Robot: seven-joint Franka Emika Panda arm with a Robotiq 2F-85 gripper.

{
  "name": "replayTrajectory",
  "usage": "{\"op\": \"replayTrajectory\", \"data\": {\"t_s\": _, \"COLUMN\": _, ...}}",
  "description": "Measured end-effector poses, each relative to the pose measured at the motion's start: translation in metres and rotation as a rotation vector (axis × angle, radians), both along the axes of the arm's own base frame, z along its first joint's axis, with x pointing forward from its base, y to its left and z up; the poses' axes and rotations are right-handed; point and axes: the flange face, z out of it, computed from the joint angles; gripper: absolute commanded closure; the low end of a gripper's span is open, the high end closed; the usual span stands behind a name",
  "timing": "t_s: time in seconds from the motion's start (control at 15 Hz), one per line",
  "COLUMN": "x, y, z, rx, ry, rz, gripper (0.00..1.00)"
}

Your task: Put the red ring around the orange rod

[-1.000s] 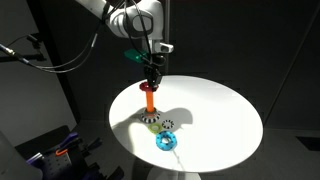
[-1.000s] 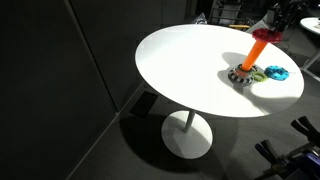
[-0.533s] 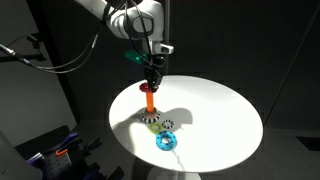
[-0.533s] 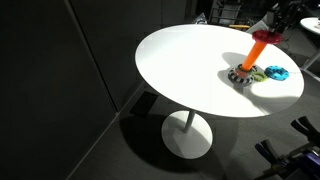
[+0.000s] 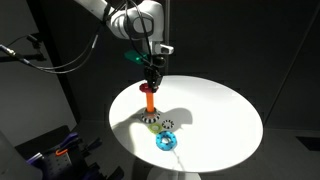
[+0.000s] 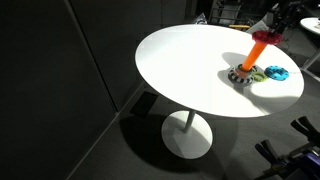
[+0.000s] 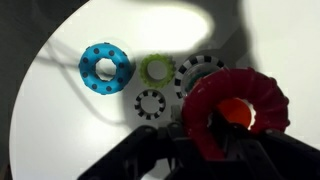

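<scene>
My gripper [image 5: 152,80] is shut on the red ring [image 5: 150,89] and holds it right at the top of the upright orange rod [image 5: 149,103]. In the wrist view the red ring [image 7: 240,86] is held at its lower left rim by my gripper [image 7: 200,135], and the orange rod's top [image 7: 237,114] shows through its hole. In an exterior view the red ring [image 6: 266,36] sits at the top of the rod [image 6: 259,50], whose dark speckled base [image 6: 241,74] stands on the white table [image 6: 180,70].
A light-blue ring [image 7: 105,67], a green ring [image 7: 156,69] and a small black-and-white dotted ring [image 7: 150,104] lie on the table beside the rod's base. The blue ring [image 5: 165,141] lies near the table's front edge. The room around is dark.
</scene>
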Motion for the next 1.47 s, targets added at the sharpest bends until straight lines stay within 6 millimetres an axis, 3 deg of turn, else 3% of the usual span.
{"op": "replayTrajectory", "data": {"t_s": 0.13, "x": 0.000, "y": 0.000, "z": 0.000, "rx": 0.000, "ry": 0.000, "rz": 0.000, "gripper": 0.38}}
{"op": "replayTrajectory", "data": {"t_s": 0.47, "x": 0.000, "y": 0.000, "z": 0.000, "rx": 0.000, "ry": 0.000, "rz": 0.002, "gripper": 0.01}}
{"op": "replayTrajectory", "data": {"t_s": 1.0, "x": 0.000, "y": -0.001, "z": 0.000, "rx": 0.000, "ry": 0.000, "rz": 0.004, "gripper": 0.00}}
{"op": "replayTrajectory", "data": {"t_s": 1.47, "x": 0.010, "y": -0.014, "z": 0.005, "rx": -0.004, "ry": -0.017, "rz": -0.016, "gripper": 0.00}}
